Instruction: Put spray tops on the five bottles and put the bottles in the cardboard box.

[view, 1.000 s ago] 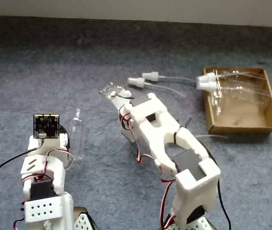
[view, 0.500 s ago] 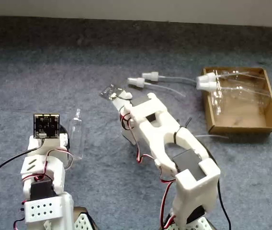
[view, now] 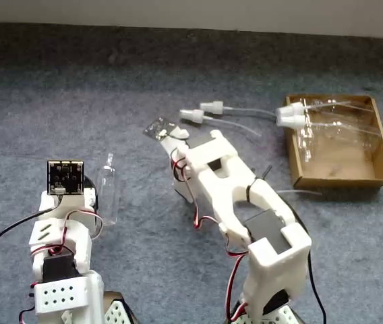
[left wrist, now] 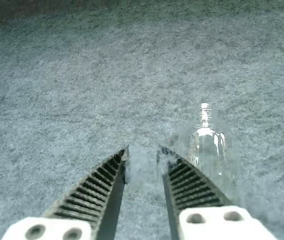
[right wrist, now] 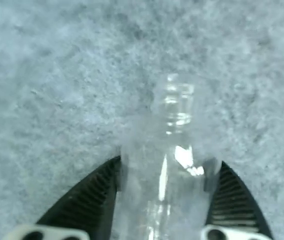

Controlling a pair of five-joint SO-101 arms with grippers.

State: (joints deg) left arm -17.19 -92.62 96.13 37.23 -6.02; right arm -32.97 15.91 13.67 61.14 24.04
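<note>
Bottle (right wrist: 174, 117) in right end effector (right wrist: 168, 165) — jaws less open than before

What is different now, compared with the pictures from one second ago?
The right gripper partly closed around a clear bottle. The left gripper, shut beside the lying bottle, the spray tops and the cardboard box stayed as they were.
</note>
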